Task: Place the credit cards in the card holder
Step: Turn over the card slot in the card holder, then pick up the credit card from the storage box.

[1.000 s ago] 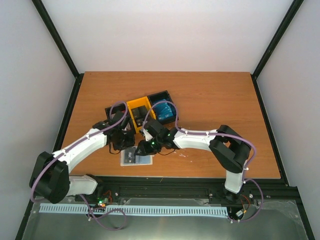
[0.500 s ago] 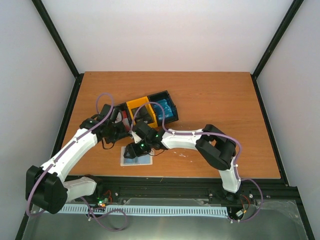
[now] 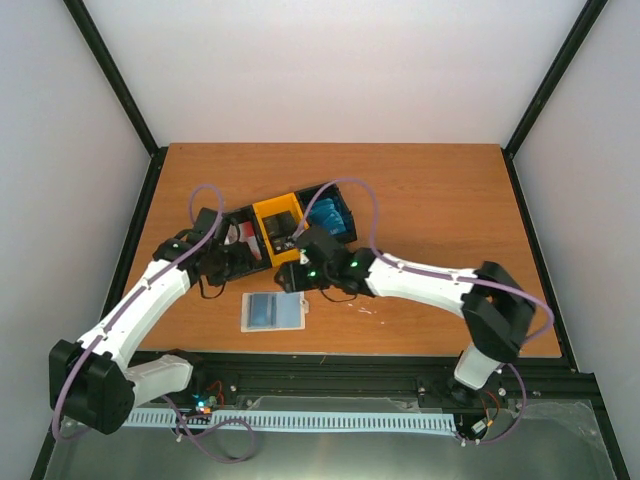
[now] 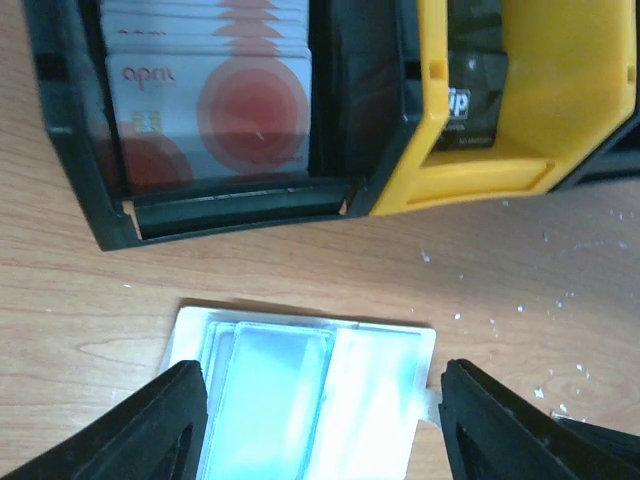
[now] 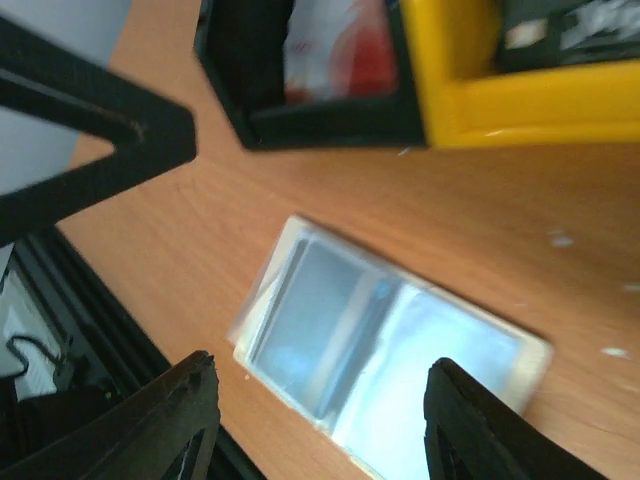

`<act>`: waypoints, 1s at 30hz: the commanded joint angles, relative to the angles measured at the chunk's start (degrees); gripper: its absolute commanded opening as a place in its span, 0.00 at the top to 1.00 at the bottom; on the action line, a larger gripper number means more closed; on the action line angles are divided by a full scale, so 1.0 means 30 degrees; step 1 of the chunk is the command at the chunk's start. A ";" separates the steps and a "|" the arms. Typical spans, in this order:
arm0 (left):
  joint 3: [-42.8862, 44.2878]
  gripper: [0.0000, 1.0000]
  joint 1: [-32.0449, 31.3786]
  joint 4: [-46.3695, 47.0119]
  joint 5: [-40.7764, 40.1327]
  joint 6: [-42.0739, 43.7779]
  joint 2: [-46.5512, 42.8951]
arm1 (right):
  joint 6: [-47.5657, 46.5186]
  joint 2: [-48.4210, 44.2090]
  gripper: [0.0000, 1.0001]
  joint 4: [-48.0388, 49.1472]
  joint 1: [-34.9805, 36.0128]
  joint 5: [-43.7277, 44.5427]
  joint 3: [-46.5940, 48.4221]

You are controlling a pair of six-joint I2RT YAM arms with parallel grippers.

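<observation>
The card holder (image 3: 272, 311) lies open and flat on the table, pale blue inside; it also shows in the left wrist view (image 4: 310, 385) and the right wrist view (image 5: 385, 350). Red-and-white credit cards (image 4: 210, 110) stand in the tray's left black compartment, black cards (image 4: 475, 75) in the yellow one, blue cards (image 3: 330, 218) in the right one. My left gripper (image 3: 243, 267) is open and empty, above the front of the tray's left compartment. My right gripper (image 3: 292, 278) is open and empty, just beyond the holder's far edge.
The black-and-yellow three-compartment tray (image 3: 275, 213) stands just behind the holder, its front wall close to both grippers. A snap tab (image 3: 305, 310) sticks out of the holder's right end. A black frame rail (image 3: 350, 360) runs along the near table edge.
My right gripper has lifted off the card holder and drawn back toward the tray. My left gripper has moved back and left. The holder now lies uncovered.
</observation>
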 commanded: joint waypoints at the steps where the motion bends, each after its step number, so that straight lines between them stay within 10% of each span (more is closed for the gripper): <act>1: 0.1061 0.33 0.1060 0.0758 -0.0424 0.1642 0.0418 | 0.0842 -0.2205 0.43 -0.1042 -0.0871 0.3076 -0.1735; 15: 0.1316 0.21 0.2225 0.4078 0.3459 0.5610 0.2374 | 0.2289 -0.3069 0.41 -0.3785 -0.2575 0.4236 -0.3570; 30: 0.2786 0.18 0.2225 0.3606 0.3368 1.1931 0.3356 | 0.0002 0.2748 0.46 -0.6513 -0.4516 0.4367 0.2338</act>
